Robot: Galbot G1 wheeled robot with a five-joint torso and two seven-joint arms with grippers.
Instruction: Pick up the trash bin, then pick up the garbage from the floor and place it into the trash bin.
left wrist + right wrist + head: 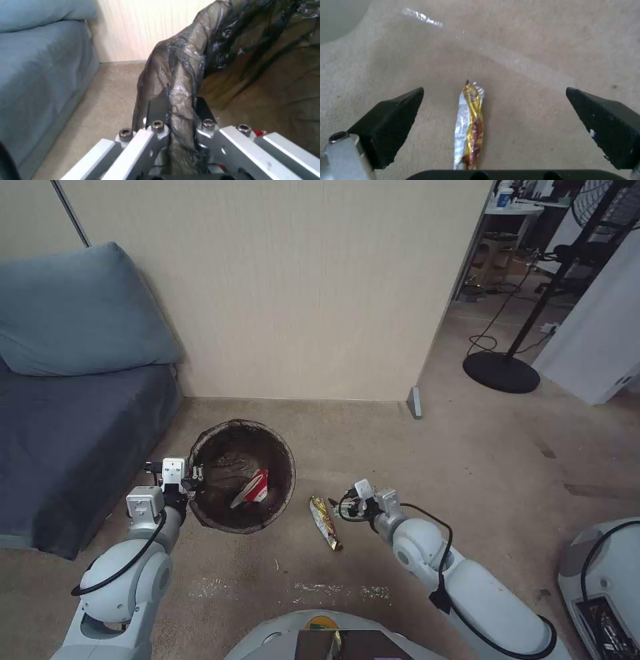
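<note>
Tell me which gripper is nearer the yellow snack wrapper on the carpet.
Right. The right gripper is open right by the yellow snack wrapper, its fingers still short of it. The left gripper is farther off, shut on the trash bin rim.

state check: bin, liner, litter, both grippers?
Small round bin with dark brown translucent bag liner: upright, held at its rim, liner folded over.
Left gripper: shut on the bin's lined rim.
Red-and-white crumpled packet: inside the bin.
Yellow foil snack wrapper: flat on the carpet, beside the bin, not gripped.
Right gripper: open, fingers still short of the wrapper.
</note>
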